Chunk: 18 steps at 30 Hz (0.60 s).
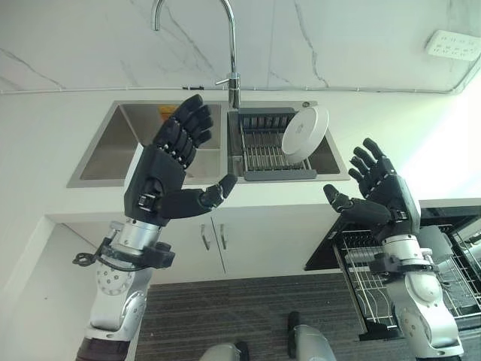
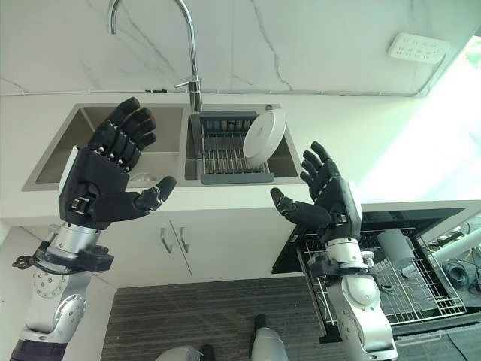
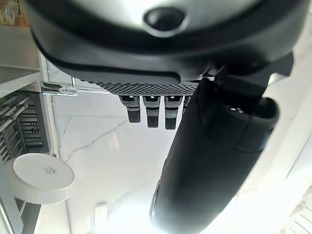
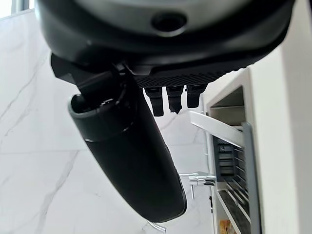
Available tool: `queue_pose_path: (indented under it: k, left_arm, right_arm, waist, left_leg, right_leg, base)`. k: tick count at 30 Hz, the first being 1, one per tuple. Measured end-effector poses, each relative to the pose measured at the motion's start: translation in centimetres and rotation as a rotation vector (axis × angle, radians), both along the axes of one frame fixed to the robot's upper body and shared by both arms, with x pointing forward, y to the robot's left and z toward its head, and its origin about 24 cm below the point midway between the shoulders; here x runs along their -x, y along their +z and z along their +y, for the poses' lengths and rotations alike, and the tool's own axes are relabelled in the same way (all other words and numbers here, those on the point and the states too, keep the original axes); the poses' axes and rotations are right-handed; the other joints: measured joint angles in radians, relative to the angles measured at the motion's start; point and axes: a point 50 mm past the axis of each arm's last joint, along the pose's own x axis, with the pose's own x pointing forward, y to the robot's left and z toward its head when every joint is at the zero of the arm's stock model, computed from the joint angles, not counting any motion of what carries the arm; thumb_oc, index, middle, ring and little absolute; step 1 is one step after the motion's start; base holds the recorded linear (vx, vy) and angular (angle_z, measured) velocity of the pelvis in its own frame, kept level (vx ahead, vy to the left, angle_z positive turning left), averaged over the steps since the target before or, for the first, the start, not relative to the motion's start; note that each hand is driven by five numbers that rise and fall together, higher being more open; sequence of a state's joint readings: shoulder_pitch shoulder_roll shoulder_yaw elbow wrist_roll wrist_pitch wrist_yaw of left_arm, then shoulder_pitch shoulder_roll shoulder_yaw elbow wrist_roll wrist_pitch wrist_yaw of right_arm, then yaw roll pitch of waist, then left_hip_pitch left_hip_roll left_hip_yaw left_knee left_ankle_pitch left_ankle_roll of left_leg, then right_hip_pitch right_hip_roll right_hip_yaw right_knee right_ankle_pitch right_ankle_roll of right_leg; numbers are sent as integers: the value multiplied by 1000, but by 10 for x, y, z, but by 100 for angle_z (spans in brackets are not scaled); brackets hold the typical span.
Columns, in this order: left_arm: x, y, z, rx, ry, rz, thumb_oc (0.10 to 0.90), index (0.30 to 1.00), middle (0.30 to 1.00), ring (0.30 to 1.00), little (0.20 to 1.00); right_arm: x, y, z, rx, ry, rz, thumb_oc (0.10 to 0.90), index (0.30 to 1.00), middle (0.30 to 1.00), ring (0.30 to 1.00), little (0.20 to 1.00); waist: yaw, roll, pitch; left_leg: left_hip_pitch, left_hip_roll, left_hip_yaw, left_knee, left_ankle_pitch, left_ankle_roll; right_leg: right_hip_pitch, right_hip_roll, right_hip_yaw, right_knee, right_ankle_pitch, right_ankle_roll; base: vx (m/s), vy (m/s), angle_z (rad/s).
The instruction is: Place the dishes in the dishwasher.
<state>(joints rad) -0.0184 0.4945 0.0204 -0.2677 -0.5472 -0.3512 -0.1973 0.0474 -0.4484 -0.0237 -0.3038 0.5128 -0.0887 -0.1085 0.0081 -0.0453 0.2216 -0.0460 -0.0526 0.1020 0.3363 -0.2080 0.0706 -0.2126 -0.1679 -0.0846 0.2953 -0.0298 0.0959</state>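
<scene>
A plate (image 1: 304, 133) leans upright in the drying rack (image 1: 263, 150) in the sink's (image 1: 131, 143) right basin, centre frame. The faucet (image 1: 229, 53) rises behind them. At lower right, the dishwasher rack (image 2: 391, 289) stands pulled out below the tabletop (image 1: 45, 135).

kitchen | steel sink (image 1: 143, 143) with tall faucet (image 1: 229, 45) | marble backsplash (image 1: 338, 45) | open dishwasher rack (image 2: 391, 282)

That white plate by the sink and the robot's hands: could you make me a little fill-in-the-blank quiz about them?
1. The white plate leans in the dark rack inside the ____.
2. The left hand and right hand both hold ____.
3. The wire basket sits on the robot's ____ side.

Missing words: sink; nothing; right
</scene>
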Motion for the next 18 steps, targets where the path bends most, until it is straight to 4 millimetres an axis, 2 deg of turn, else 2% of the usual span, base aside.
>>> queue_pose_path:
  k: [1,5,8,11,18]
  left_arm:
    - [1,1,0,0,0,-5,800,900,900,900,900]
    - [1,7,-6,2,-21,-31,800,900,900,900,900]
    - [0,7,-8,3,-28,-28,800,900,900,900,900]
    - [-1,8,-8,4,-27,-31,800,900,900,900,900]
    - [-4,10,-8,5,-29,-39,800,900,900,900,900]
  right_arm:
    - [-2,3,0,0,-4,-12,800,900,900,900,900]
    - [-8,16,-1,27,-14,-55,800,900,900,900,900]
    - [-10,21,-4,33,-21,-72,800,900,900,900,900]
    - [-16,23,-7,11,-25,-74,800,900,900,900,900]
    - [-29,14,-18,-94,-60,-11,800,900,900,900,900]
  waist:
    - [-2,1,0]
    - [-8,13,-5]
    - [-8,14,-5]
    - [-7,17,-6]
    - [0,20,-8]
  left_leg:
    - [8,6,-9,0,-4,-10]
    - [18,67,-23,-19,-6,-55]
    - [48,87,-28,-57,3,-78]
    - [58,94,-32,-72,9,-88]
    - [65,74,-55,-67,14,-82]
  right_leg:
    - [12,2,-16,-9,41,-10]
    - [18,60,-50,10,18,-59]
    - [25,79,-64,23,4,-87]
    - [30,82,-70,25,-2,-94]
    - [52,56,-91,30,-14,-80]
  base:
    - [138,-108,3]
    - [109,-91,2]
    - [75,-54,0]
    - [61,-35,4]
    - [25,-10,13]
